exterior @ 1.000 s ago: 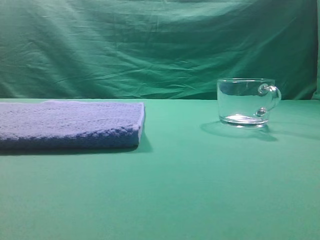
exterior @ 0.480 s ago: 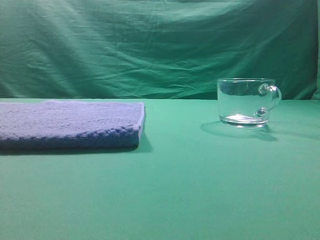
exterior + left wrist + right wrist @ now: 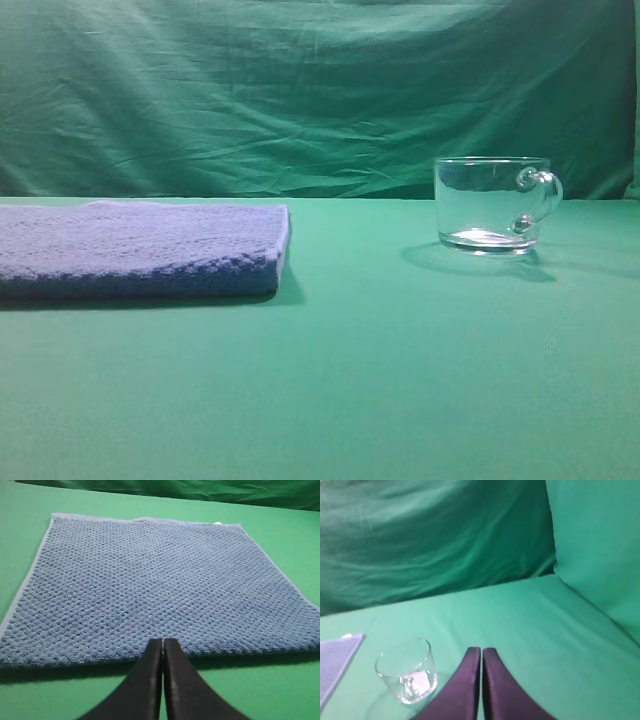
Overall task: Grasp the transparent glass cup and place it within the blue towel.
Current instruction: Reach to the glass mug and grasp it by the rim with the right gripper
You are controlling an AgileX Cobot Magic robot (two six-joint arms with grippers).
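- Exterior high view: the transparent glass cup (image 3: 490, 205) is seen standing upright on the green-covered bench (image 3: 380, 380), toward the bench's right side and near its back edge, with its small loop handle (image 3: 541, 190) turned to the right.
- The blue towel (image 3: 140, 248) is laid flat on the left side of the bench, folded, with its right edge well apart from the cup; a bare stretch of green cloth is left between them.
- A wrinkled green backdrop (image 3: 300, 90) is hung behind the back edge of the bench.
- Neither arm is shown in the exterior high view.
- Left wrist view: the left gripper (image 3: 163, 642) is seen with its two dark fingers pressed together tip to tip, so it is closed, and nothing is held between them.
- The tips of the left gripper are placed just over the near edge of the towel (image 3: 150, 585), whose nubby weave fills most of that view; whether the towel is touched cannot be told.
- Right wrist view: the right gripper (image 3: 481, 651) is likewise closed, its fingers met with only a thin seam between them, and nothing is gripped.
- The cup (image 3: 407, 676) is seen left of the right gripper and apart from it, standing upright on the green cloth.
- A corner of the towel (image 3: 337, 662) is caught at the left edge of the right wrist view, beyond the cup.
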